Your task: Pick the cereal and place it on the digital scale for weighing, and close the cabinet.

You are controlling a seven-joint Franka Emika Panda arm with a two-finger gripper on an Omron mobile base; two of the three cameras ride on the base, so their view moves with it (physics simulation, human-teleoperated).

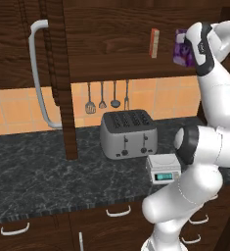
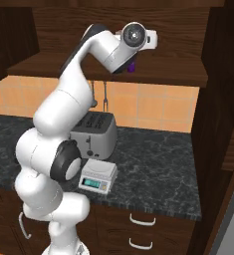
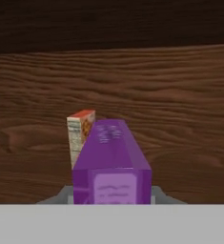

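The cereal (image 3: 111,162) is a purple packet standing on the inner shelf (image 1: 126,71) of the open dark wood cabinet (image 1: 102,34), and its edge shows beside my hand (image 1: 181,49) and under my wrist (image 2: 132,66). My gripper (image 3: 111,199) is shut on the cereal, with the packet right in front of the hand camera. The digital scale (image 1: 163,166) sits low on the dark counter in front of the toaster, its top plate bare and its teal display (image 2: 92,184) facing out.
A thin orange-red box (image 1: 154,42) stands just left of the cereal on the shelf. The cabinet door (image 1: 65,78) hangs open with its long silver handle (image 1: 38,73). A silver toaster (image 1: 128,133) and hanging utensils (image 1: 106,95) are behind the scale.
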